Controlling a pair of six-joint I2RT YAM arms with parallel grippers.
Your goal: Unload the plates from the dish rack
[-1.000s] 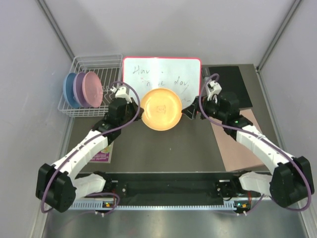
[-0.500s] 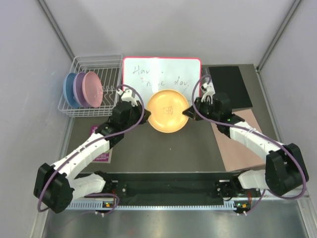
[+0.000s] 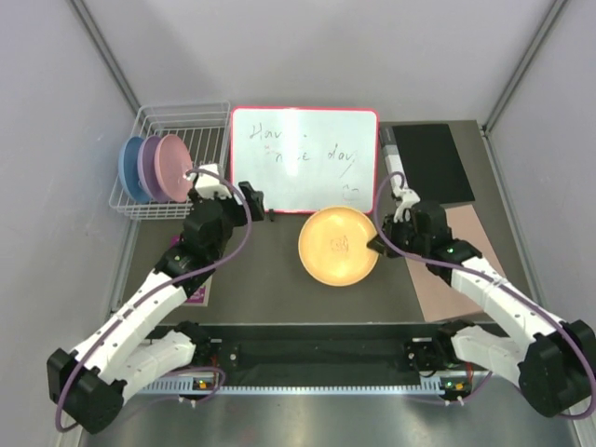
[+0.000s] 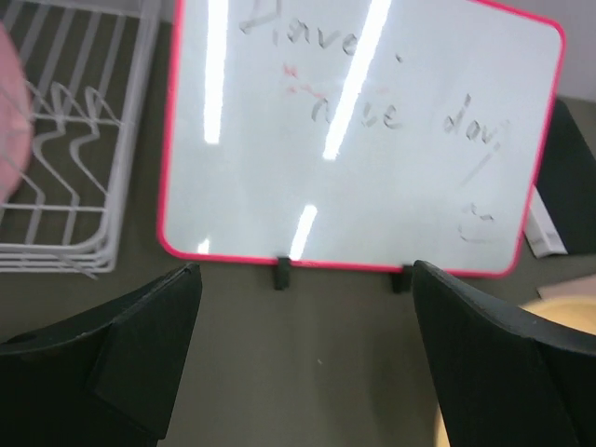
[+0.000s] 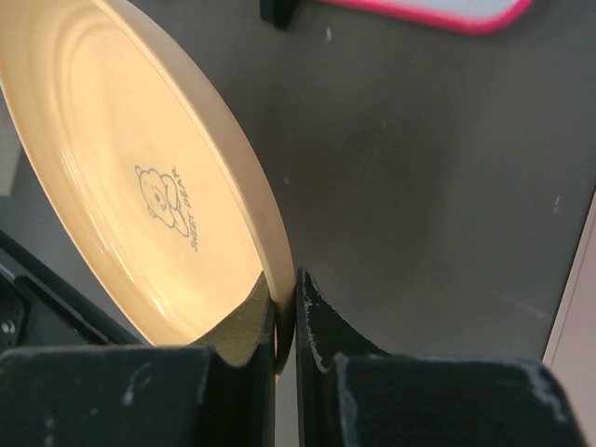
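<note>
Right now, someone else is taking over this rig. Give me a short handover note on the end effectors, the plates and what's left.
Left end effector: open, empty, near the whiteboard's lower edge.
Right end effector: shut on the rim of the yellow-orange plate, held tilted in front of the whiteboard.
Dish rack: blue plate, lavender plate and pink plate stand upright in it.
Done: yellow-orange plate is out of the rack.
Left: set it down, then unload the other three.

Pink plate [image 4: 7, 112] mostly beyond frame edge
</note>
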